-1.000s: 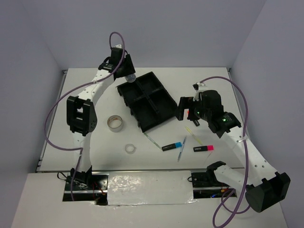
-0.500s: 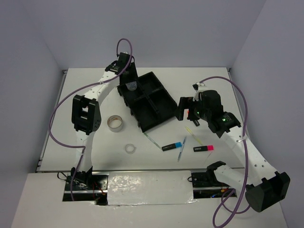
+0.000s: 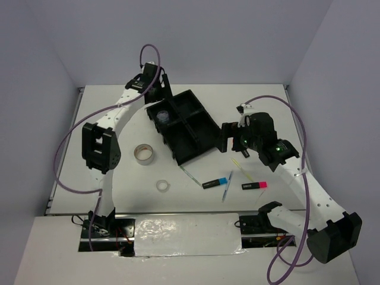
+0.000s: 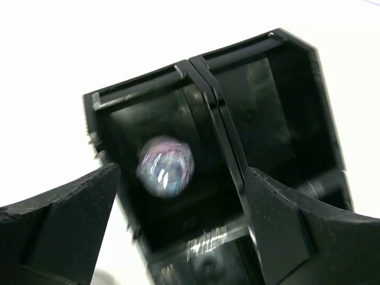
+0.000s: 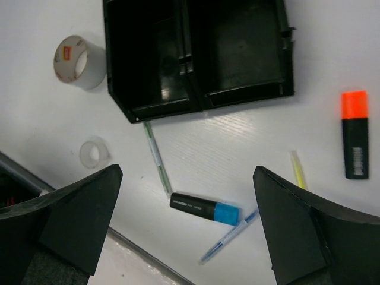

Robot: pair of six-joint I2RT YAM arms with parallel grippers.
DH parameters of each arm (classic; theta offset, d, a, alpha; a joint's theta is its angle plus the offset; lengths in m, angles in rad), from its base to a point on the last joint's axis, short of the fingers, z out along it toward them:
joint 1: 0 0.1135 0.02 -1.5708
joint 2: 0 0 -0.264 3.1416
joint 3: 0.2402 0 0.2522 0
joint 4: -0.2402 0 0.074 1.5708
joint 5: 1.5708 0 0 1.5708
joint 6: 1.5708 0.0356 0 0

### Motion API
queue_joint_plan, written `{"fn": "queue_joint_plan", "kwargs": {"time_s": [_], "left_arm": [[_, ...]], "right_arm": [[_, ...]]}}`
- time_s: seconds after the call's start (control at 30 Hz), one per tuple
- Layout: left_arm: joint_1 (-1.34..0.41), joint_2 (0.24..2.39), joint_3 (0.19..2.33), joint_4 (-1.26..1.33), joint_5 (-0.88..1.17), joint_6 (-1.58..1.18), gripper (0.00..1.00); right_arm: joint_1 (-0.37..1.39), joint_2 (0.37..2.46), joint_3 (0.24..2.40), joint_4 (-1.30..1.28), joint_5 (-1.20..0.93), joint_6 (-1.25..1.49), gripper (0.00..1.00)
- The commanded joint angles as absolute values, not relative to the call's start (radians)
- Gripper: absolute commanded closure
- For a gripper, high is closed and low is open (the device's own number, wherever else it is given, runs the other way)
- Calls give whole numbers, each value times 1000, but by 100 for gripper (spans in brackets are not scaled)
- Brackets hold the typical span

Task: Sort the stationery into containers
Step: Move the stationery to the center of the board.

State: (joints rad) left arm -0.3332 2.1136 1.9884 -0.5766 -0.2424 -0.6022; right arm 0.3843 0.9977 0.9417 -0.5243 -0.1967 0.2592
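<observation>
I see L jaws open over tray [image 3: 196, 139]; glitter roll [image 4: 165, 167] in its far-left compartment. R jaws open, right of tray.

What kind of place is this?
Probably a robot lab booth: a left arm and right arm bolted to a white table, plain walls boxing it in, and a pen and tape roll set beside a black tray.

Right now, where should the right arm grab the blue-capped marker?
Probably take the blue-capped marker mid-barrel, from straight above, jaws across its narrow width: it lies flat, with the green pen and blue pen near its ends.
</observation>
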Motion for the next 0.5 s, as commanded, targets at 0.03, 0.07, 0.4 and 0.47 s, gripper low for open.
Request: {"fn": "queue_joint_plan", "kwargs": {"time_s": [0.03, 0.07, 0.4, 0.47], "left_arm": [[-341, 1769, 1864, -574, -343, -604, 1], [-339, 1722, 1776, -603, -372, -627, 1], [-268, 1140, 1120, -675, -437, -690, 1], [-268, 1053, 1074, -702, -457, -673, 1]], "right_arm": [[490, 1061, 980, -476, -247, 218, 0], [574, 1106, 1009, -477, -215, 218, 0], [975, 1516, 1247, -459, 26, 250, 0], [1034, 1601, 1322, -462, 66, 258, 1]]}}
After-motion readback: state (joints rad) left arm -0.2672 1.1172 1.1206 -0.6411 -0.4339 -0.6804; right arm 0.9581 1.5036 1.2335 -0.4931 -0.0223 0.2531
